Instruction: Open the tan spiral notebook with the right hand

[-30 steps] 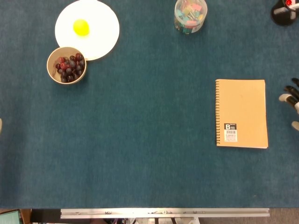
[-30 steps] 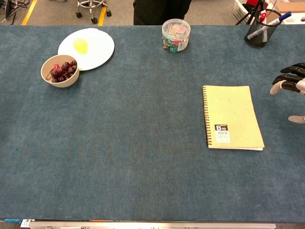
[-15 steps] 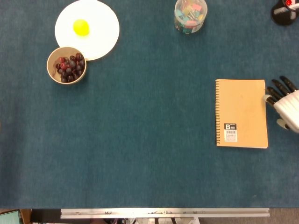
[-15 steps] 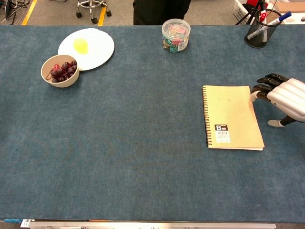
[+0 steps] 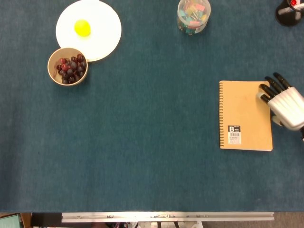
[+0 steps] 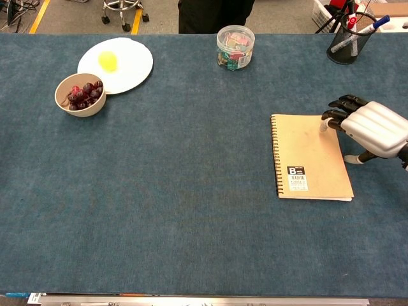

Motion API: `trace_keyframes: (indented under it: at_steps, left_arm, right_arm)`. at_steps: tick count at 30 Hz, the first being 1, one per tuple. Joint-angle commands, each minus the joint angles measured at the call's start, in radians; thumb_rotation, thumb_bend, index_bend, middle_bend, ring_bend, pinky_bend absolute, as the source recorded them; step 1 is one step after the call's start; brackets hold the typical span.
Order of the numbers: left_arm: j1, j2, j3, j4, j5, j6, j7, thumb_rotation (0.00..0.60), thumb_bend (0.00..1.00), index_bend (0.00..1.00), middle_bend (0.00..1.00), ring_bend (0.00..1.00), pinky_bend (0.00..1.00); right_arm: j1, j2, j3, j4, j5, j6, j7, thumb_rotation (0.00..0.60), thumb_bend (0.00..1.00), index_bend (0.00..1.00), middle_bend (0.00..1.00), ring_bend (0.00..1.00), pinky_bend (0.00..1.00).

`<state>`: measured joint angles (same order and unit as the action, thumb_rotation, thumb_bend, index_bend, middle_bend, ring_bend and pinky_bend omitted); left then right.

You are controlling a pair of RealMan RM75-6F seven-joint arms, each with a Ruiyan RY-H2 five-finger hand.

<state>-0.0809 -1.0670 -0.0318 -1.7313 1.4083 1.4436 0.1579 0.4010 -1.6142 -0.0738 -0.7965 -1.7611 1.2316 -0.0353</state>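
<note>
The tan spiral notebook lies closed on the blue table, spiral binding along its left side, a barcode label near its lower left. My right hand rests at the notebook's upper right corner, palm down, holding nothing. Its dark fingertips reach over the far right edge of the cover, and the thumb sits off the right edge. Whether the fingers touch the cover I cannot tell. My left hand is out of both views.
A white plate with a yellow fruit and a bowl of dark grapes stand at the far left. A clear tub of colourful clips stands at the back. A black pen cup stands far right.
My right hand has moved left from the table's right edge until its fingertips lie over the notebook's upper right corner. The notebook has not moved.
</note>
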Motion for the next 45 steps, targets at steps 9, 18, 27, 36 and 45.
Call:
trace_keyframes:
  at_steps: [9, 18, 27, 36, 45]
  left_arm:
    - [-0.002, 0.007, 0.002, -0.006, 0.003, -0.007, -0.005, 0.6, 0.36, 0.0, 0.0, 0.0, 0.07]
    - [0.0, 0.018, 0.006, -0.012, 0.003, -0.013, -0.019, 0.6, 0.36, 0.0, 0.0, 0.0, 0.07]
    - [-0.002, 0.037, 0.013, -0.025, 0.002, -0.031, -0.031, 0.6, 0.36, 0.0, 0.0, 0.0, 0.07]
    - [-0.001, 0.064, 0.022, -0.047, 0.016, -0.038, -0.059, 0.6, 0.36, 0.0, 0.0, 0.0, 0.07]
    - [-0.004, 0.08, 0.023, -0.06, 0.037, -0.034, -0.078, 0.6, 0.36, 0.0, 0.0, 0.0, 0.07]
  right_arm:
    - [0.019, -0.027, -0.02, 0.038, -0.01, 0.011, 0.017, 0.6, 0.17, 0.34, 0.25, 0.12, 0.11]
    - [0.037, -0.061, -0.033, 0.093, -0.029, 0.056, 0.066, 0.6, 0.26, 0.34, 0.27, 0.12, 0.11]
    - [0.056, -0.119, -0.038, 0.156, -0.047, 0.118, 0.117, 0.6, 0.28, 0.34, 0.32, 0.17, 0.11]
    - [0.069, -0.171, -0.048, 0.243, -0.062, 0.174, 0.187, 0.6, 0.4, 0.52, 0.36, 0.21, 0.11]
    - [0.092, -0.204, -0.035, 0.297, -0.053, 0.219, 0.225, 0.6, 0.58, 0.73, 0.45, 0.3, 0.11]
